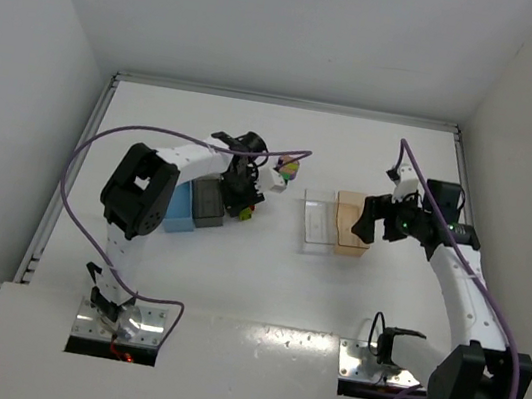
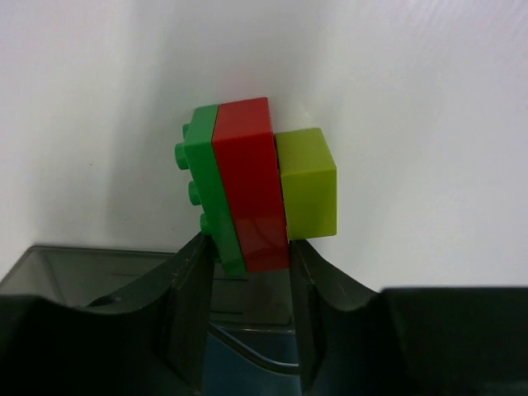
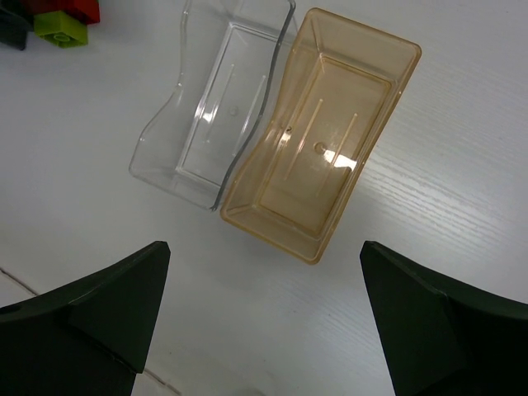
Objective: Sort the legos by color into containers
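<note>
Three bricks are stuck together as one lump: a green brick (image 2: 198, 177), a red brick (image 2: 247, 190) and a yellow-green brick (image 2: 307, 181). The left gripper (image 2: 250, 256) has its jaws drawn in narrow on the lump, one finger against the green face and the other against the red. The yellow-green brick juts out free above the right-hand finger.

From above, the lump sits just right of the dark grey bin (image 1: 209, 206) and the light blue bin (image 1: 180, 211). It is well left of the clear bin (image 3: 157, 157) and the tan-orange bin (image 3: 322, 140), which touch side by side and hold nothing. The right gripper (image 3: 264, 247) hangs over that pair with its jaws spread wide and nothing in them.

I cannot tell whether the lump is on the table (image 1: 262, 290) or already clear of it.

As I judge it, no bin should take the lump whole, so the colours have to come apart first. The pinch is low on the stack and needs to be firm, or the stack may twist out. The free yellow-green brick looks the natural one for the right arm to pull off.
</note>
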Motion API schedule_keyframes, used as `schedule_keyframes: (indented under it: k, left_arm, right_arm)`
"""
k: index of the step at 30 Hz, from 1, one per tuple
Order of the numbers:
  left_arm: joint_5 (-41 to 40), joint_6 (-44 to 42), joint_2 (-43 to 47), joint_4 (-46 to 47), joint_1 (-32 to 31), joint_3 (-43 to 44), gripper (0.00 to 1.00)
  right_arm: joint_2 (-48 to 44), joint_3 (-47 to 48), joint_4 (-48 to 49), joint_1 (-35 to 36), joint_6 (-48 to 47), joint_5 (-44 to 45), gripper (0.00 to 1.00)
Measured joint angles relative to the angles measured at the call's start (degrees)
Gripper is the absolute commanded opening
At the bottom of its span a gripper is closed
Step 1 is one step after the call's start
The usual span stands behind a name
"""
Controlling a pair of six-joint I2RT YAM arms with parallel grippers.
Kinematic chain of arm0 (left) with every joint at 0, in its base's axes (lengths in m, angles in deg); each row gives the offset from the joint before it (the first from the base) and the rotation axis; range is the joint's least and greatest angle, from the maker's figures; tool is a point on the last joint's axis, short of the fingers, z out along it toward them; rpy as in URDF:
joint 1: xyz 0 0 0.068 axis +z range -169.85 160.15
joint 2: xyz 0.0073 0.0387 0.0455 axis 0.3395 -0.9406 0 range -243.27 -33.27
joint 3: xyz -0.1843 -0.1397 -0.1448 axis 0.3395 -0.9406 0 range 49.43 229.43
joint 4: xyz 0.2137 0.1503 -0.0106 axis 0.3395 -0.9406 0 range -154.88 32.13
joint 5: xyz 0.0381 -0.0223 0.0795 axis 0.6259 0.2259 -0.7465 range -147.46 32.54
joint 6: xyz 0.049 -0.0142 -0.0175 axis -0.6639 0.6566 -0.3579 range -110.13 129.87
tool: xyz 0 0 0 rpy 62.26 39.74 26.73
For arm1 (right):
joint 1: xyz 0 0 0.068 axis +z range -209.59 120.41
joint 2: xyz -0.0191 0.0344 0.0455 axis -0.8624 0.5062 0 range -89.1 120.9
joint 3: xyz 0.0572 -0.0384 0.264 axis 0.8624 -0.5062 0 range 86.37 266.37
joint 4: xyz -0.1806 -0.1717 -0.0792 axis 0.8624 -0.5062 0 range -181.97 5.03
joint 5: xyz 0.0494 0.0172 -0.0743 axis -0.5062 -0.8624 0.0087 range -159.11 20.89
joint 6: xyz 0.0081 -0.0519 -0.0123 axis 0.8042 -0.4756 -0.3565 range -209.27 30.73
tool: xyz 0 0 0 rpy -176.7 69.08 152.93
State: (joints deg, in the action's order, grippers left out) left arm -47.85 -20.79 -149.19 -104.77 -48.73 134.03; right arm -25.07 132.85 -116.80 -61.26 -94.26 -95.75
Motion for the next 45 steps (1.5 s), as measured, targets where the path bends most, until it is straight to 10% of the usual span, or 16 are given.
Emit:
schedule_keyframes:
  k: [22,45]
  left_arm:
    - [5.01,21.11,25.07,21.42,-3.65,-15.23,0.12]
    - [9.09,27.91,25.66,23.02,-5.27,-14.23,0.12]
  right_arm:
    - [15.47,8.81,-1.86,9.42,10.19,-23.17,0.94]
    - [30.27,23.23,3.8,20.94,19.26,-12.2,0.94]
